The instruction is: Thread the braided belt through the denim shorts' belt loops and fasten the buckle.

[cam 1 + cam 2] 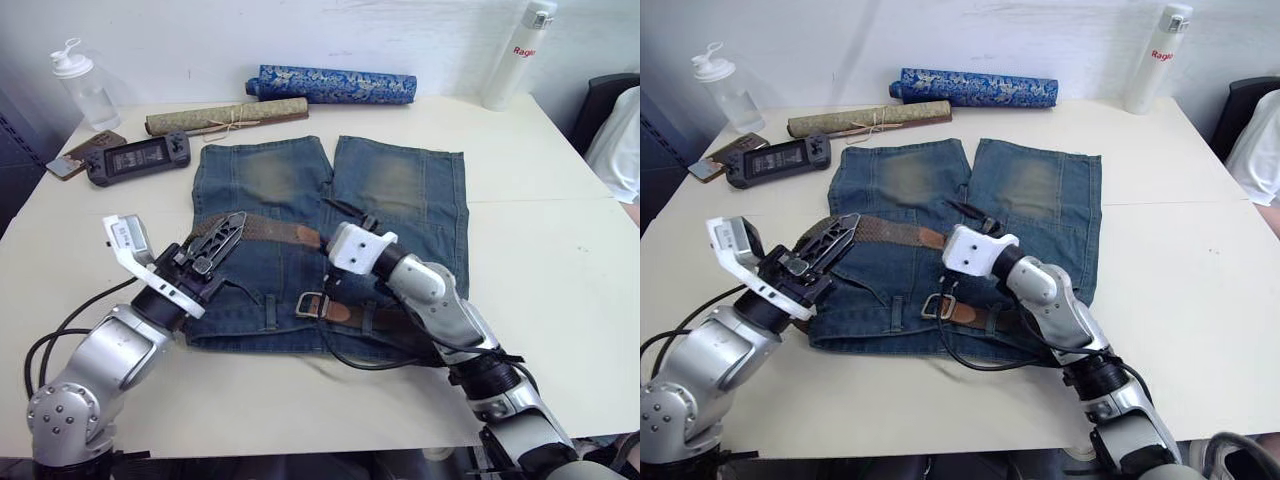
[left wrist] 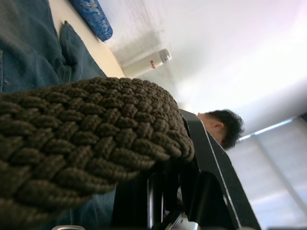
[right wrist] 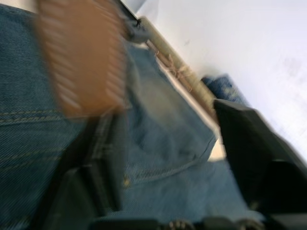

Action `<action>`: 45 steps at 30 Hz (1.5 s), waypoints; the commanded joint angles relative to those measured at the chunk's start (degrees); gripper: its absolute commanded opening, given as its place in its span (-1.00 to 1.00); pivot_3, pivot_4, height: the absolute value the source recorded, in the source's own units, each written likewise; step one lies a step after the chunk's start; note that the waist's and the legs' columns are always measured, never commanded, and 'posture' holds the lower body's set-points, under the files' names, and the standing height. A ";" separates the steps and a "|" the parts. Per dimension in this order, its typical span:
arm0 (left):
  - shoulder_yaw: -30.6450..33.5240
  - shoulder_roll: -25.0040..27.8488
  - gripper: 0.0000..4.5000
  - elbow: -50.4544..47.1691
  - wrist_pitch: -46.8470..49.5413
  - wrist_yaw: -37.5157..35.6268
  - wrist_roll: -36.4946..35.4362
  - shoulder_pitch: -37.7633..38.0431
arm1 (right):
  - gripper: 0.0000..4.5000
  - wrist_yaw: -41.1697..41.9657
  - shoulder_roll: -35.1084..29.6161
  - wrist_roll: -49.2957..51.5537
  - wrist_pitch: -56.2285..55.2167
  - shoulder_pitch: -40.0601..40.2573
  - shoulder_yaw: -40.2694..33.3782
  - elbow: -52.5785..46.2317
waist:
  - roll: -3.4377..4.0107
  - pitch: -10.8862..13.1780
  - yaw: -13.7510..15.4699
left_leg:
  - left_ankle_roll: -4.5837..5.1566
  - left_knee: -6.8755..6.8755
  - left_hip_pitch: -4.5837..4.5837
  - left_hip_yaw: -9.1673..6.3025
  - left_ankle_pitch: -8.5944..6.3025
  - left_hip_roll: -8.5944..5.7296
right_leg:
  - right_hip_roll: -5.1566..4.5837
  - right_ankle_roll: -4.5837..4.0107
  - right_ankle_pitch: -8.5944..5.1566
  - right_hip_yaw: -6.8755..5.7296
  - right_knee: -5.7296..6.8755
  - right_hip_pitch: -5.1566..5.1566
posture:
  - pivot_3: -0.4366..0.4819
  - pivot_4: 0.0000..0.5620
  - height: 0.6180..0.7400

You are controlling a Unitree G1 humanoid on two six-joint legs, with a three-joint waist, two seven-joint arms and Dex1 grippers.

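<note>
Faded denim shorts (image 1: pixel 330 240) spread flat on a white table (image 1: pixel 560 260), waistband nearest. Braided belt (image 1: pixel 275 231) lying across the shorts, silver buckle (image 1: pixel 312 305) at the waistband near a belt loop (image 1: pixel 271 311). Left gripper (image 1: pixel 222 238) clamped on the belt's woven part. Right gripper (image 1: pixel 350 218) with fingers apart beside the leather tip.

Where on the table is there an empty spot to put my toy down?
The biggest bare patch of table lies right of the denim shorts, below the white bottle. Another lies on the left, below the black handheld device. The back edge is crowded: clear bottle, tan rolled mat, blue patterned roll.
</note>
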 commanded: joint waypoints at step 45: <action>-3.91 14.68 -1.00 17.57 21.34 -42.33 31.67 6.77 | 0.97 7.24 -21.34 59.01 50.81 11.40 -20.84 -33.05 | 0.39 0.23 1.57 | 0.25 -0.60 0.34 0.23 -0.65 0.64 | -0.08 -0.45 -0.23 -0.16 -1.57 0.54 | -0.05 -0.47 -0.68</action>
